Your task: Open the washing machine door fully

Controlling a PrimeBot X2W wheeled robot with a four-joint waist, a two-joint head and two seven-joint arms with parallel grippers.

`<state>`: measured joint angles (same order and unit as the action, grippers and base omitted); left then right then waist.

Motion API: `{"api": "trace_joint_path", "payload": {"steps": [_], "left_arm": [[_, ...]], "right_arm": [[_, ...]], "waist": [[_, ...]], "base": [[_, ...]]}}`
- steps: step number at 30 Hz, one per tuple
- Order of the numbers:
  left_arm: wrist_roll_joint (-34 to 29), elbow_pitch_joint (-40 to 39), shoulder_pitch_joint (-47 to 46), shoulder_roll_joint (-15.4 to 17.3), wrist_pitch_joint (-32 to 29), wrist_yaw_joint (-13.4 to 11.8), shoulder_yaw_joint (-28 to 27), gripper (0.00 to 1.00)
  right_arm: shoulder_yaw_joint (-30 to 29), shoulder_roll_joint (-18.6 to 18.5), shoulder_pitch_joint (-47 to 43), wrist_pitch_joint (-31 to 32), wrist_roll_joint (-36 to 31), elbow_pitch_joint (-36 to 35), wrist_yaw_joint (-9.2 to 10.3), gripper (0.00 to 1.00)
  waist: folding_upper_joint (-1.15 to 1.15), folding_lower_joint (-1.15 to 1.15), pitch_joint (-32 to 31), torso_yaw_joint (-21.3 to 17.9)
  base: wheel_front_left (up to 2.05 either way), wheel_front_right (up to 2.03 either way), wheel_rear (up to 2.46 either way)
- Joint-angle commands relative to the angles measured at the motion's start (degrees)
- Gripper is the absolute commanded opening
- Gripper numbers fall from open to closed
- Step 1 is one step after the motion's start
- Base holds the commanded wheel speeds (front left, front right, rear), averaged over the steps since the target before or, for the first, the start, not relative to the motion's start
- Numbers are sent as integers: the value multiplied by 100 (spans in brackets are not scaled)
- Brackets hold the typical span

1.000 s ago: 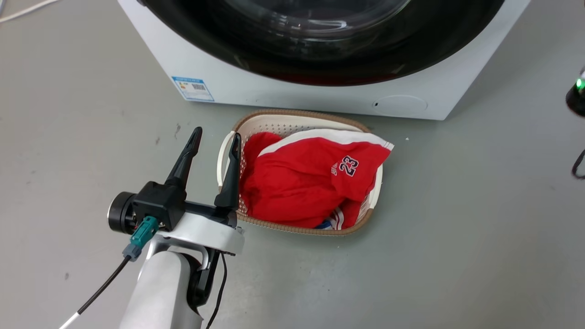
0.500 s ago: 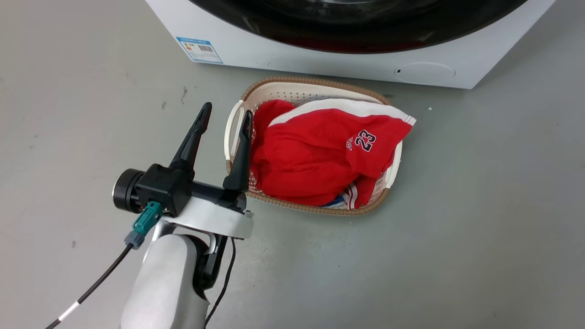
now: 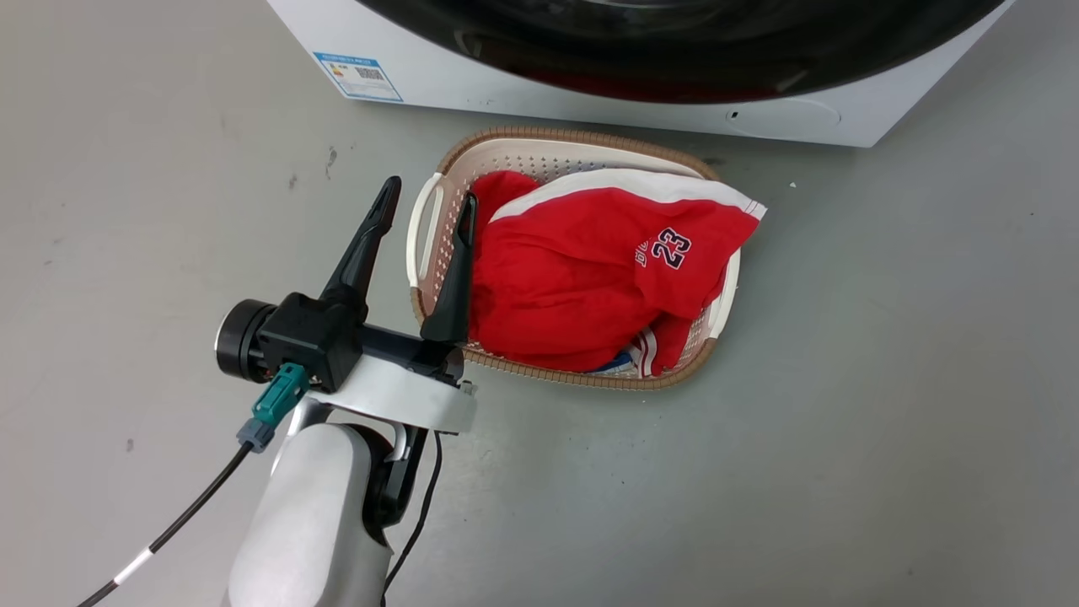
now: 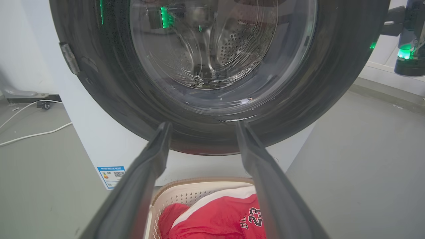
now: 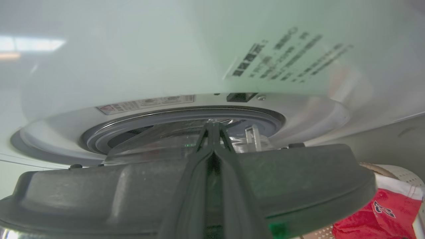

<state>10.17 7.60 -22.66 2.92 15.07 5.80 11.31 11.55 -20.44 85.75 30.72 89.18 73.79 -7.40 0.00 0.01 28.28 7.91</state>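
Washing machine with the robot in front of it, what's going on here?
The robot is working on the washing machine door. Its right gripper, fingers pressed together, sits at the door's rim. The door stands slightly ajar, with the grey gasket showing behind it. The left gripper is open and empty, near a laundry basket of red clothes in front of the washing machine.

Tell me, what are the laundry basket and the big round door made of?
The basket looks like cream plastic: moulded handle, rows of small holes, brown woven-look rim. The washing machine door has a shiny black ring, probably plastic; its clear middle looks like glass, since the holed drum shows through.
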Motion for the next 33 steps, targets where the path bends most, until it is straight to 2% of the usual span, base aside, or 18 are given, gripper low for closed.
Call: {"api": "trace_joint_path", "payload": {"steps": [1,14,33], "left_arm": [[-26,23,-57,-4,15,-18,1,100],[-150,281,257,9,15,57,-64,100],[-211,460,1166,78,15,-1,-377,100]], "right_arm": [[72,167,-134,219,-45,-2,-17,0],[165,328,-880,968,6,-220,-17,0],[242,802,-3058,1475,219,-1723,-17,0]], "waist": [[0,-1,-67,-34],[0,-1,-746,-213],[0,-1,-1990,-121]], "base": [[0,0,0],[0,0,0],[0,0,0]]}}
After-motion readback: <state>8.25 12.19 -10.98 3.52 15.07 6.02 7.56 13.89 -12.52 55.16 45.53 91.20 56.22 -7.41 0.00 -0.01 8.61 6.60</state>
